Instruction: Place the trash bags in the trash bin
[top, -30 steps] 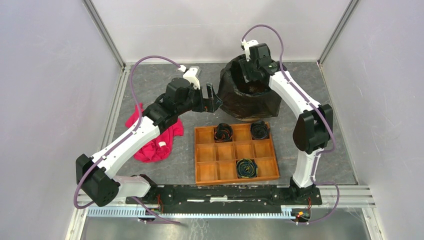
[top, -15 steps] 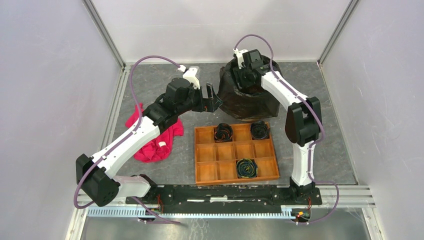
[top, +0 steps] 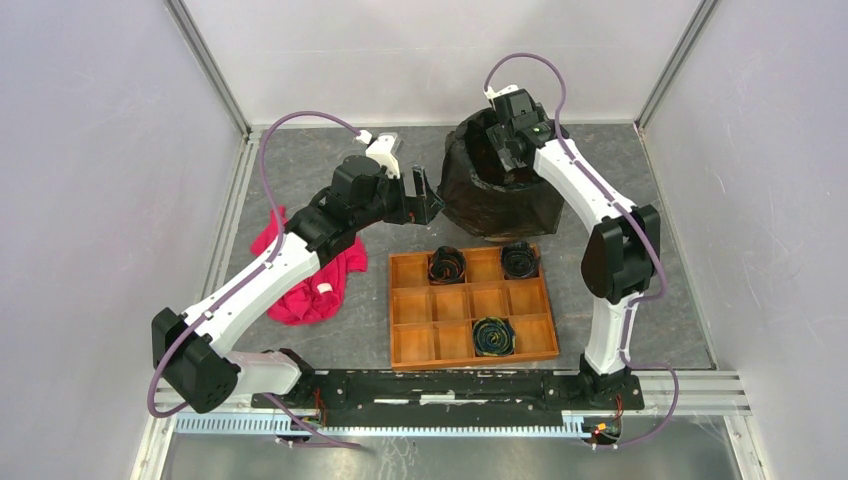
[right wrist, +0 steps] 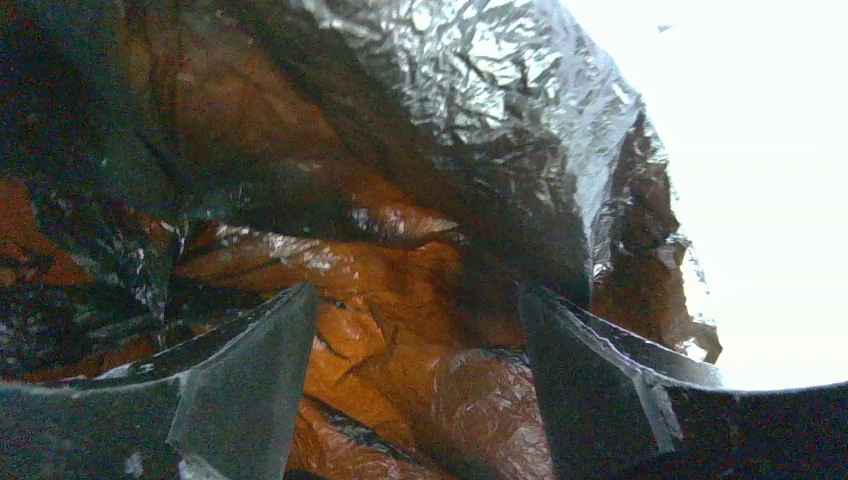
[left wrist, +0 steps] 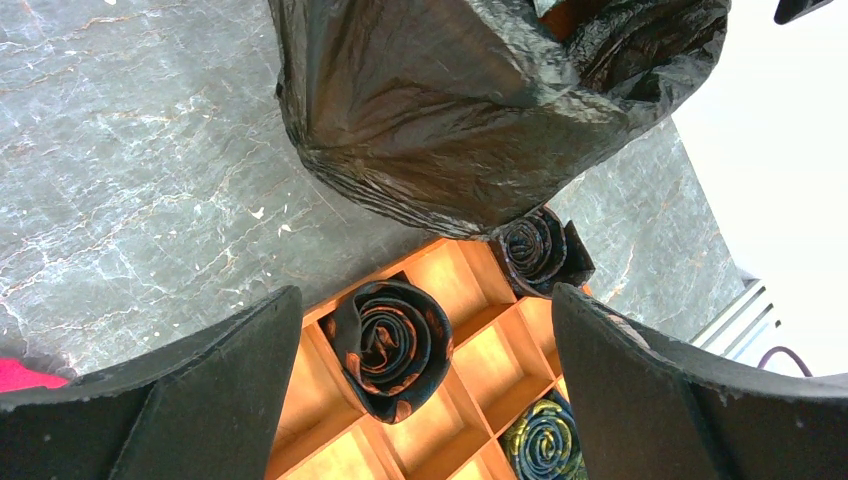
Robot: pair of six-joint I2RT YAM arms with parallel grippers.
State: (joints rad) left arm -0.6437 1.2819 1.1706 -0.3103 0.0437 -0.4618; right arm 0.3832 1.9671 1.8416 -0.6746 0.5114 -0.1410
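The trash bag (top: 497, 200) was being seated in the trash bin (left wrist: 558, 15) — left tool (left wrist: 425, 295), right tool (right wrist: 415, 300) spread wide, empty — deeper pressing was needed

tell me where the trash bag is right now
In the top view the trash bag sits far back, right of centre, just behind the wooden tray, with the right gripper in its open mouth.

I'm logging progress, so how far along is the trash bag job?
Done: the trash bag already drapes over the bin, film lining its inside. In hand: the right gripper hangs open at the mouth; the left gripper hangs open beside it. Left: probably tucking loose folds.
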